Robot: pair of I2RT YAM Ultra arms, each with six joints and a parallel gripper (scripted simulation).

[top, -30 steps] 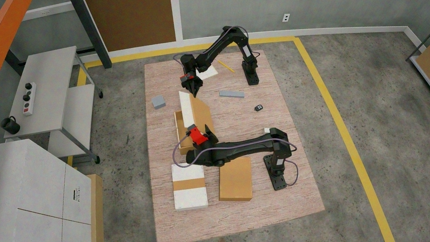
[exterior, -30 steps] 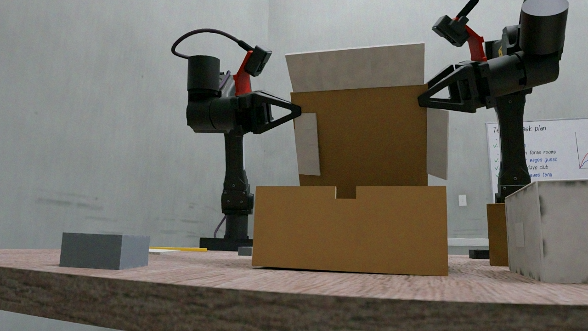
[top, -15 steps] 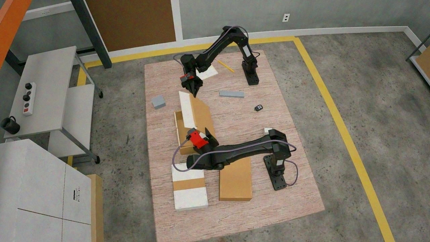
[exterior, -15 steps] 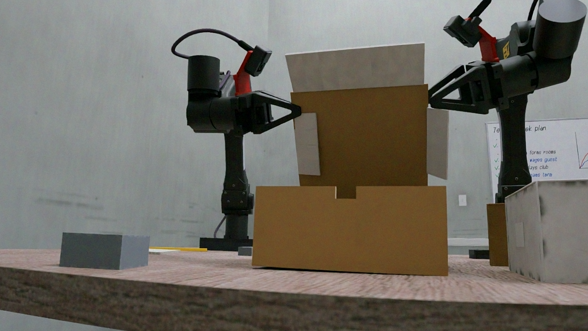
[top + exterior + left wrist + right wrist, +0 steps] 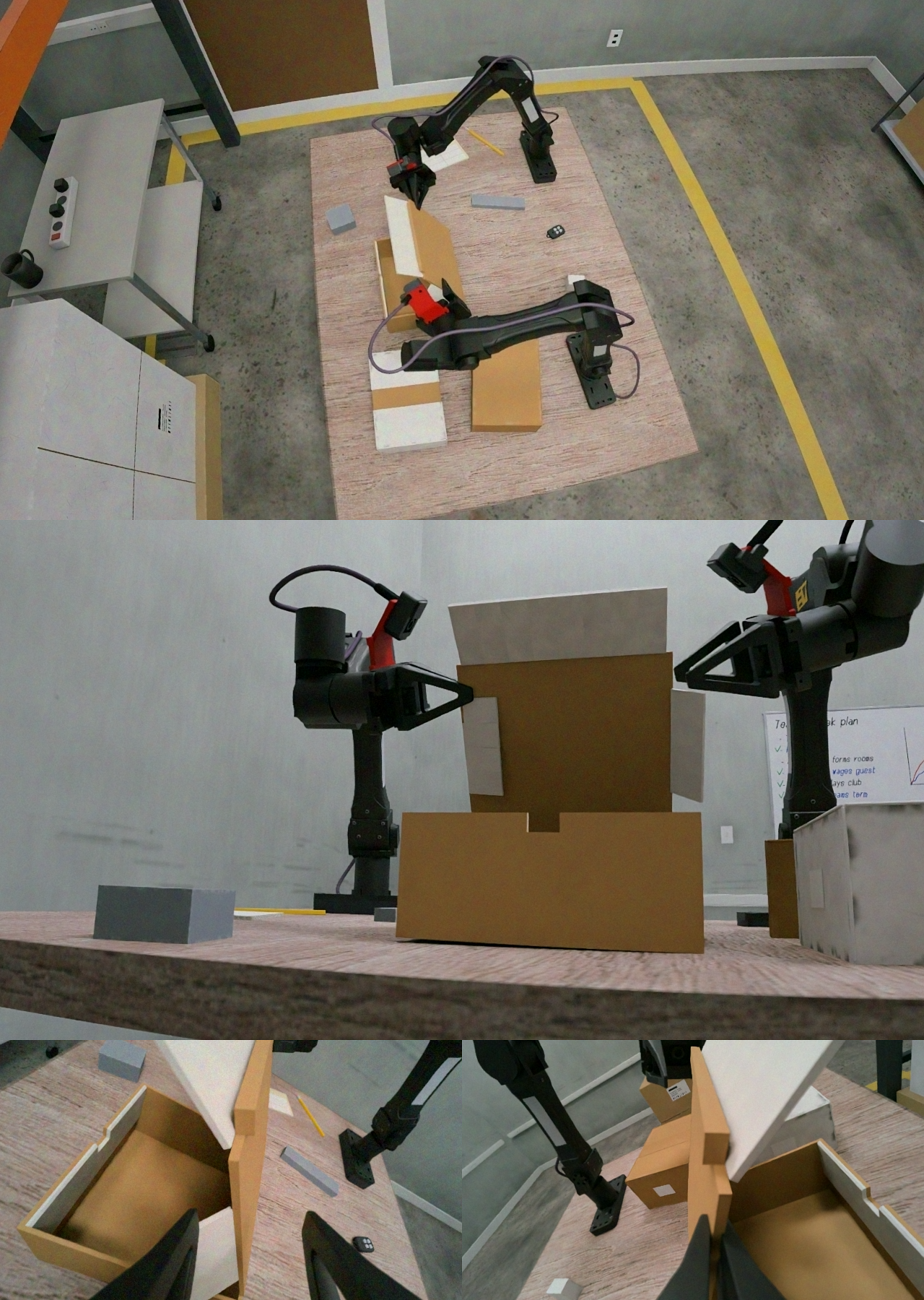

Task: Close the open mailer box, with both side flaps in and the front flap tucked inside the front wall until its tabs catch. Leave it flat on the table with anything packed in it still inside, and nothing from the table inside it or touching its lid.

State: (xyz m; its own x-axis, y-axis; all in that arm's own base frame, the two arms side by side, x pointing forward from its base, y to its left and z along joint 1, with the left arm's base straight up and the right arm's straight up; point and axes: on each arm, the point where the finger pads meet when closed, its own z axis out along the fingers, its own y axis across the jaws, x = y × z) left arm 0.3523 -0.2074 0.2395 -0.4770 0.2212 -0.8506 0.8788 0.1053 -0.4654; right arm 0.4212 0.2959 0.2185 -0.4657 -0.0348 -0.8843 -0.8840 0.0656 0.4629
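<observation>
The brown mailer box (image 5: 382,284) (image 5: 548,882) (image 5: 77,1257) sits on the table, no contents visible. Its lid (image 5: 437,242) (image 5: 581,733) stands steeply raised, with the white front flap (image 5: 401,235) (image 5: 561,626) (image 5: 216,1076) (image 5: 761,1087) angled over the box. In the exterior view one side flap (image 5: 483,746) lies across the lid's inner face; the other side flap (image 5: 687,746) (image 5: 216,1253) sticks out past the lid's edge. My right gripper (image 5: 419,205) (image 5: 472,694) (image 5: 712,1224) is shut on the lid's side edge. My left gripper (image 5: 678,673) (image 5: 250,1219) is open at the opposite edge, fingers either side, not gripping.
A white box (image 5: 410,427) (image 5: 885,888) and a brown box (image 5: 505,394) (image 5: 664,1155) lie on the left arm's side. A grey block (image 5: 340,218) (image 5: 141,914), grey bar (image 5: 497,202) (image 5: 310,1171), key fob (image 5: 555,231), small white block (image 5: 564,1289), paper and pencil (image 5: 484,142) lie around.
</observation>
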